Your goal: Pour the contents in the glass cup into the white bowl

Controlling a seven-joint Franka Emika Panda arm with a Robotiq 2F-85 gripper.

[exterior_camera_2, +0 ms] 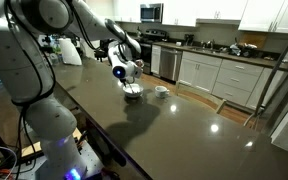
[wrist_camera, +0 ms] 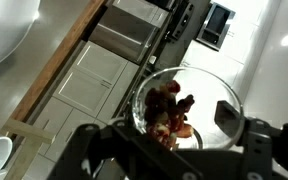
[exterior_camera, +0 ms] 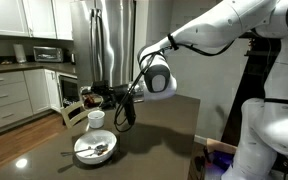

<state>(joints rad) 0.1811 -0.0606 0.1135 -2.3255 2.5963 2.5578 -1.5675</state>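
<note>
Outward — arm point(exterior_camera: 222, 27) (gripper point(wrist_camera: 164, 128) around glass cup point(wrist_camera: 189, 92))

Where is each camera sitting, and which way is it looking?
In an exterior view: across the table, facing the fridge; the arm reaches toward the white bowl.
In an exterior view: beside the robot's base, facing down the table toward cabinets.
Wrist view: on the wrist, looking along the tool at the glass cup it grips.
Shared: both exterior views show the white bowl and white mug.
</note>
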